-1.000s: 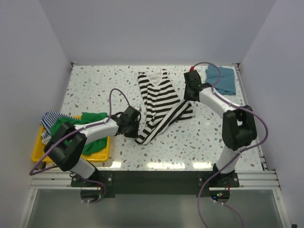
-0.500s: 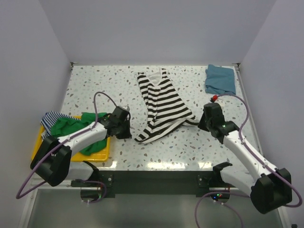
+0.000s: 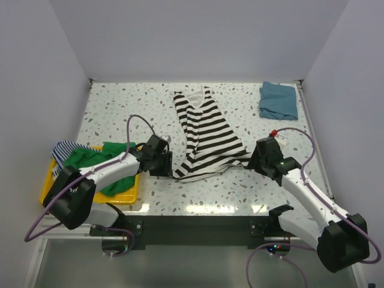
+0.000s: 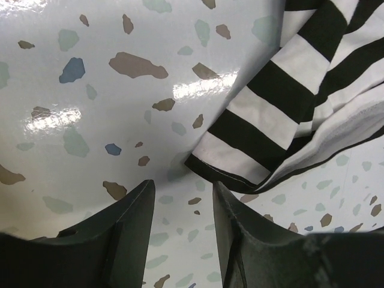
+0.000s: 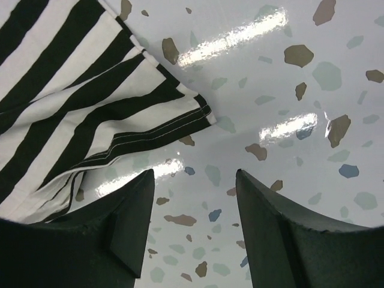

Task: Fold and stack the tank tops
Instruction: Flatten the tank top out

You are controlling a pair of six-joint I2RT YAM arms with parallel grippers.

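Twofold release of the black-and-white striped cloth tank top (image 3: 207, 135).
Flat on the speckled tabletop (image 3: 120, 108), hem (image 4: 222, 173) just beyond left gripper (image 4: 183, 192) and right gripper (image 5: 195, 180): clenched a second ago, now parted, empty.

No text, label, brand, number or sign can be read in any of the three views.
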